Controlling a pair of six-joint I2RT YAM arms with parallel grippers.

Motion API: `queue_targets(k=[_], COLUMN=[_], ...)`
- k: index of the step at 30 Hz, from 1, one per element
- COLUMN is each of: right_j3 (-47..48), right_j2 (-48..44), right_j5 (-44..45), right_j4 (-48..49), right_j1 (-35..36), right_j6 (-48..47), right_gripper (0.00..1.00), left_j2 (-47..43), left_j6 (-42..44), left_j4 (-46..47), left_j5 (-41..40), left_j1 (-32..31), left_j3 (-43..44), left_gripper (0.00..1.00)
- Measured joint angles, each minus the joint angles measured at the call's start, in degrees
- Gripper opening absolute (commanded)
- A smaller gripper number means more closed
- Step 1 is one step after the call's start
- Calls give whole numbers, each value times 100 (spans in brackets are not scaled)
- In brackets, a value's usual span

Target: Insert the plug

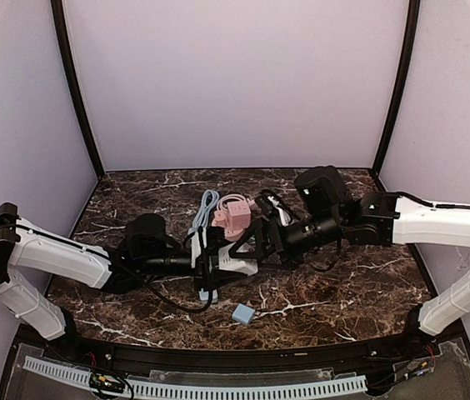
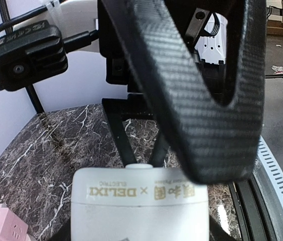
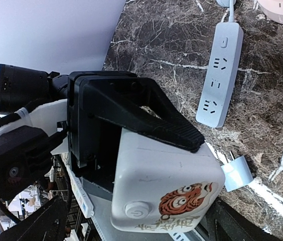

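The white socket cube [image 2: 139, 201] bears "DELIXI ELECTRIC", then a cross and Chinese characters I cannot read.

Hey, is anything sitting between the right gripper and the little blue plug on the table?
Yes: the white socket cube, held by the left gripper, sits between the open right gripper and the blue plug lying past its corner.
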Motion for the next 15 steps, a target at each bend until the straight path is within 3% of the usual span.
queue_targets(k=[6,15], right_j3=[173,398], right_j2=[267,490], right_j5=[-122,-251], right_j4=[33,96], right_j1=[2,2], right_j6=[103,184], right_gripper=[93,74], left_j2=[-164,-293], left_j6=[0,0], left_j4=[267,472], left_j5=[-79,-105], left_j1=[0,-7], left_j3=[-155,-236], left_gripper=[1,1])
